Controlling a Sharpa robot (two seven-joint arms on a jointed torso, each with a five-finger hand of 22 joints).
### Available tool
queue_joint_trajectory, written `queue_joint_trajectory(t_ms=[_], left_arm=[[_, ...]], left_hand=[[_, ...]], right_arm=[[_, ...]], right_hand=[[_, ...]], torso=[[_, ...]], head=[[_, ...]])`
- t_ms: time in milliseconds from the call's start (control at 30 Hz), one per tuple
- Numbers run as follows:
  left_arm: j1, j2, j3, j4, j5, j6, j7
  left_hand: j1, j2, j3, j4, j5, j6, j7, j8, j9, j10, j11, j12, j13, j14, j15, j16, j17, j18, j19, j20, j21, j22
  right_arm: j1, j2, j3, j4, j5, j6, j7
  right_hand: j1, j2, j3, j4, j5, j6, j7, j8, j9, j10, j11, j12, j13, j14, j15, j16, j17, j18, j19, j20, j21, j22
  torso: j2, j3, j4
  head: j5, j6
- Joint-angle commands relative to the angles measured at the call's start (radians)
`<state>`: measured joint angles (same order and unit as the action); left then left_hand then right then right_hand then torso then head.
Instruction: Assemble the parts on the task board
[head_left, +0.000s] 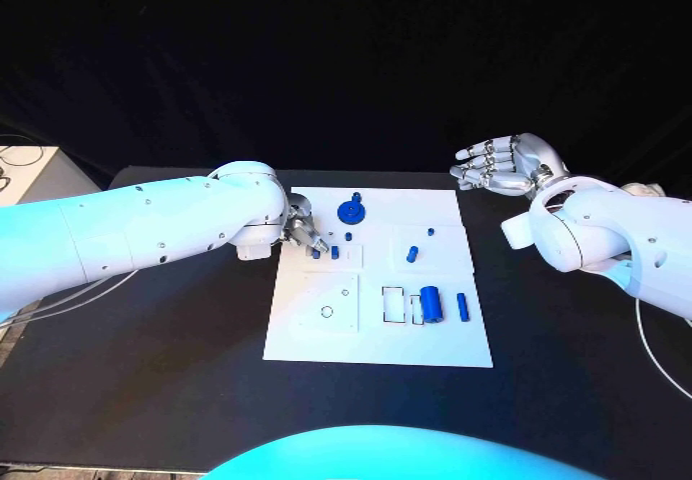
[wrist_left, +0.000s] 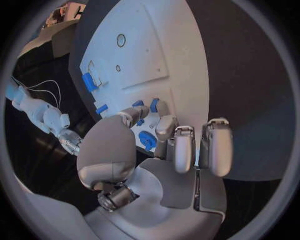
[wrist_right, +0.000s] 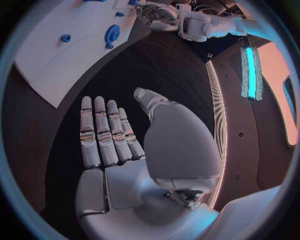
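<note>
The white task board (head_left: 378, 330) lies mid-table. My left hand (head_left: 304, 231) is over its far left part, hovering just above a small blue peg (head_left: 316, 252) (wrist_left: 154, 104) standing on the board. A second peg (head_left: 335, 252) stands just beside it. A round blue disc part (head_left: 352, 211) (wrist_left: 147, 140) (wrist_right: 112, 34) lies at the far edge. Near the front right are a thick blue cylinder (head_left: 430, 303) and a thin blue bar (head_left: 463, 306). My right hand (head_left: 505, 162) (wrist_right: 119, 150) hovers off the board's far right corner, fingers straight and apart, holding nothing.
More small blue pieces (head_left: 413, 253) (head_left: 430, 232) lie on the board's right middle. Outlined recesses (head_left: 394, 305) and a panel with holes (head_left: 330, 303) mark the front half. Black table (head_left: 144, 380) surrounds the board; a white box (head_left: 26, 170) stands at the far left.
</note>
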<state>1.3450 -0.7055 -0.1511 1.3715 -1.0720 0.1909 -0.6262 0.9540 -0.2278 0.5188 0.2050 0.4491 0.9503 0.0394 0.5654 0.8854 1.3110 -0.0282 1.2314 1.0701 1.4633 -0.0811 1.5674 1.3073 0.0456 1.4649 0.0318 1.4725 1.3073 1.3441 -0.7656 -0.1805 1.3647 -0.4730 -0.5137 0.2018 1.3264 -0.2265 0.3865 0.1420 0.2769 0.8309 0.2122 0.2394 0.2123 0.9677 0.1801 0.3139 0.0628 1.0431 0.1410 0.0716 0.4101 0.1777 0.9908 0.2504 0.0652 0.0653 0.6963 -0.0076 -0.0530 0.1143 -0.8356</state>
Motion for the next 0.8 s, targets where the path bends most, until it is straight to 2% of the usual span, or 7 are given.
queue_joint_trajectory(t_ms=[33, 367, 567, 633, 667, 733, 800], left_arm=[[-0.010, -0.006, -0.006, 0.007, 0.001, -0.008, -0.003], [-0.010, -0.024, 0.023, 0.028, 0.004, -0.111, 0.029], [-0.010, -0.049, 0.042, 0.048, 0.018, -0.235, 0.100], [-0.010, -0.056, 0.045, 0.055, 0.030, -0.277, 0.152], [-0.010, -0.060, 0.046, 0.059, 0.038, -0.306, 0.187], [-0.011, -0.066, 0.047, 0.068, 0.050, -0.357, 0.263], [-0.015, -0.071, 0.048, 0.079, 0.050, -0.411, 0.346]], left_hand=[[0.006, -0.009, -0.030, 0.024, 0.000, -0.001, 0.006, -0.003, -0.003, -0.004, 0.005, -0.005, -0.002, 0.107, 0.000, 0.003, 0.263, -0.013, 0.045, -0.004, -0.007, 0.144], [0.021, -0.016, -0.090, 0.084, -0.008, -0.016, 0.012, 0.002, -0.002, -0.035, 0.010, -0.036, -0.044, 0.107, 0.004, 0.003, 0.263, -0.011, 0.041, -0.004, -0.014, 0.137], [0.037, 0.000, -0.131, 0.086, -0.001, -0.069, 0.029, 0.010, 0.006, -0.127, 0.025, -0.117, -0.154, 0.105, 0.017, -0.002, 0.259, 0.008, 0.001, 0.000, -0.083, 0.065], [0.068, 0.010, -0.141, 0.085, 0.006, -0.127, 0.053, 0.005, 0.003, -0.272, 0.048, -0.242, -0.309, 0.048, 0.037, -0.114, 0.162, 0.047, -0.094, 0.016, -0.243, -0.093], [0.069, 0.010, -0.142, 0.085, 0.006, -0.127, 0.054, 0.006, 0.003, -0.275, 0.049, -0.244, -0.312, 0.047, 0.038, -0.117, 0.160, 0.048, -0.096, 0.017, -0.247, -0.097], [0.148, 0.013, -0.131, 0.084, 0.008, -0.212, 0.083, -0.007, -0.017, -0.390, 0.080, -0.315, -0.372, -0.127, 0.069, -0.374, -0.042, 0.120, -0.316, 0.047, -0.622, -0.440], [0.211, 0.002, -0.127, 0.087, 0.004, -0.256, 0.113, -0.025, -0.054, -0.439, 0.108, -0.348, -0.410, -0.256, 0.094, -0.542, -0.178, 0.135, -0.372, 0.072, -0.773, -0.562]], right_arm=[[-0.001, 0.000, 0.000, 0.001, -0.003, 0.014, 0.008], [-0.001, 0.000, 0.000, 0.000, -0.003, 0.014, 0.008], [-0.002, -0.002, 0.000, 0.000, -0.003, 0.014, 0.009], [-0.002, -0.002, 0.000, -0.001, -0.003, 0.013, 0.009], [-0.003, -0.003, 0.000, -0.001, -0.003, 0.013, 0.009], [-0.003, -0.004, 0.000, 0.000, -0.003, 0.013, 0.009], [-0.003, -0.005, 0.000, 0.000, -0.003, 0.013, 0.009]], right_hand=[[-0.009, 0.003, 0.007, 0.000, 0.003, 0.008, 0.033, -0.005, -0.001, 0.007, 0.001, -0.004, 0.000, -0.007, -0.001, -0.004, -0.002, 0.007, -0.005, 0.001, 0.000, 0.000], [-0.010, 0.003, 0.007, -0.001, 0.003, 0.007, 0.033, -0.006, -0.001, 0.007, 0.001, -0.006, 0.000, -0.007, 0.000, -0.004, -0.003, 0.007, -0.006, 0.002, 0.000, 0.000], [-0.010, 0.003, 0.007, -0.001, 0.003, 0.007, 0.033, -0.006, -0.001, 0.007, 0.001, -0.006, 0.000, -0.007, 0.000, -0.004, -0.003, 0.007, -0.006, 0.002, 0.000, 0.000], [-0.010, 0.003, 0.007, -0.001, 0.003, 0.007, 0.033, -0.006, -0.001, 0.007, 0.001, -0.006, 0.000, -0.007, 0.000, -0.004, -0.003, 0.007, -0.006, 0.002, 0.000, 0.000], [-0.010, 0.003, 0.007, -0.001, 0.003, 0.007, 0.033, -0.006, -0.001, 0.007, 0.001, -0.006, 0.000, -0.007, 0.000, -0.004, -0.003, 0.007, -0.006, 0.002, 0.000, 0.000], [-0.010, 0.003, 0.007, -0.001, 0.003, 0.007, 0.033, -0.006, -0.001, 0.007, 0.001, -0.006, 0.000, -0.007, 0.000, -0.004, -0.003, 0.007, -0.006, 0.002, 0.000, 0.000], [-0.010, 0.003, 0.007, -0.001, 0.003, 0.007, 0.033, -0.006, -0.001, 0.007, 0.001, -0.006, 0.000, -0.007, 0.000, -0.004, -0.003, 0.007, -0.006, 0.002, 0.000, 0.000]], torso=[[0.001, -0.0012, -0.0007], [0.000, -0.0005, -0.0006], [0.000, 0.0002, -0.0002], [0.000, -0.0002, -0.0003], [0.001, -0.0005, -0.0003], [0.001, -0.0001, 0.0005], [0.000, 0.0005, 0.0010]], head=[[-0.001, 0.002], [-0.004, 0.005], [-0.009, 0.010], [-0.010, 0.012], [-0.010, 0.013], [-0.012, 0.016], [-0.014, 0.017]])
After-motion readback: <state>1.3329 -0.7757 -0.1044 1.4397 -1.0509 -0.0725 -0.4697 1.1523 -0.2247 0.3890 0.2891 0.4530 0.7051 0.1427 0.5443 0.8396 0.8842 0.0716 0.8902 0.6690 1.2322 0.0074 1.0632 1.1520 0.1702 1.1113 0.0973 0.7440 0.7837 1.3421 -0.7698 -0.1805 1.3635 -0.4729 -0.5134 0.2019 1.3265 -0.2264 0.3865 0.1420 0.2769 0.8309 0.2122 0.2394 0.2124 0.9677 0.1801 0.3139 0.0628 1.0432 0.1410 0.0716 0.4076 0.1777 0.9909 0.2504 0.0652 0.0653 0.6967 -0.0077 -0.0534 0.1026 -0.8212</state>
